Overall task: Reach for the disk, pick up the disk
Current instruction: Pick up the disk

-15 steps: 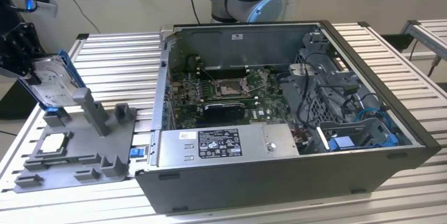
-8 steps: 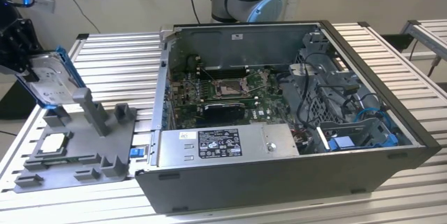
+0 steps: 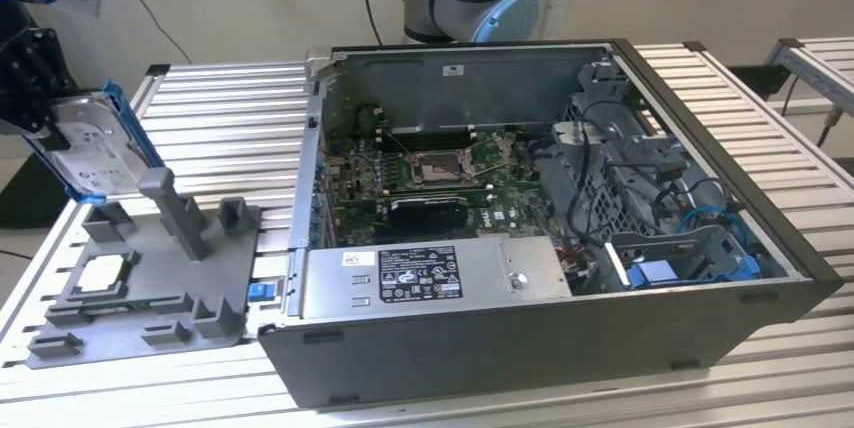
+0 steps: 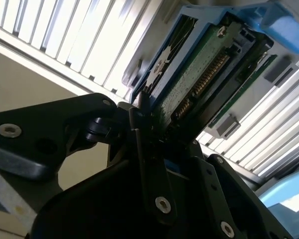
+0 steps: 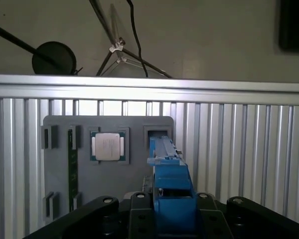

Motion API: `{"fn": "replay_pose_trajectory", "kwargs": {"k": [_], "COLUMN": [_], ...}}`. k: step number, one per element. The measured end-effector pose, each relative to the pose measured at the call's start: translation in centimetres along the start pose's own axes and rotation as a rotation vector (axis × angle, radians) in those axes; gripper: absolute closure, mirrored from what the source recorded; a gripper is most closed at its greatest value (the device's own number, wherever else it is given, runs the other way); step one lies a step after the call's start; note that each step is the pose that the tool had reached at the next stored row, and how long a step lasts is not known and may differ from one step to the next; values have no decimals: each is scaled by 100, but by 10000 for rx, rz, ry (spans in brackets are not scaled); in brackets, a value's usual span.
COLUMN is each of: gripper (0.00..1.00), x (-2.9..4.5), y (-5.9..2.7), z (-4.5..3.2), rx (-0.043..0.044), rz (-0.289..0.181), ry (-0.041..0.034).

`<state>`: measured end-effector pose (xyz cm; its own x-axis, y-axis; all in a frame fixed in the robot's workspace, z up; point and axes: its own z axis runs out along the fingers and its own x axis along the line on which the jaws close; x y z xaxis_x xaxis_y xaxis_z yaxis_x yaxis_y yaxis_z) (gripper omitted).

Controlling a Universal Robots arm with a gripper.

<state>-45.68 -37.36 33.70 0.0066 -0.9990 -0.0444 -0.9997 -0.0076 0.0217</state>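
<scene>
The gripper [image 5: 172,205] is clamped on the disk [image 3: 91,144], holding it on edge. The disk is raised above the grey fixture tray [image 3: 200,288] at the exterior view's left, beside the open computer case [image 3: 534,348]. The second wrist view shows the disk's green circuit board [image 4: 189,84]. A processor chip [image 5: 108,147] sits in a tray pocket.
</scene>
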Motion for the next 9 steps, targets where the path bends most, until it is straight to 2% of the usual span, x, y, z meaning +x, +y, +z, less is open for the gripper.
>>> {"fn": "replay_pose_trajectory", "kwargs": {"k": [9], "gripper": [100], "x": [-3], "y": [2], "z": [-81], "rx": [0], "rz": [0], "ry": [0]}}
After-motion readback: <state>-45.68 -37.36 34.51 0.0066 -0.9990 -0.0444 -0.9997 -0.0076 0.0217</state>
